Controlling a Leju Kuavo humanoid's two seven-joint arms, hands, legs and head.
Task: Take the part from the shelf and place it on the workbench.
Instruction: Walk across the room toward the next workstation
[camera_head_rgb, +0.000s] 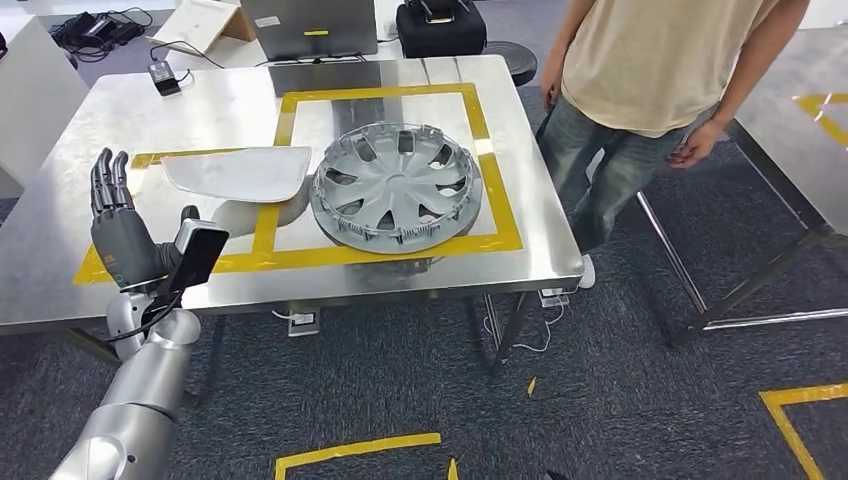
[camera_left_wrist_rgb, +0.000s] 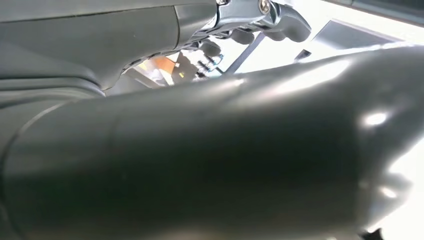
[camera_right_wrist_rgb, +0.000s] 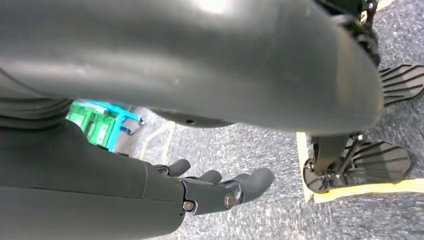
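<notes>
Floor: dark grey carpet marked with yellow tape lines.
Table: polished steel table bearing a yellow taped rectangle.
Beyond: laptop, black case, cables.
Right: second steel bench; a person standing.
</notes>
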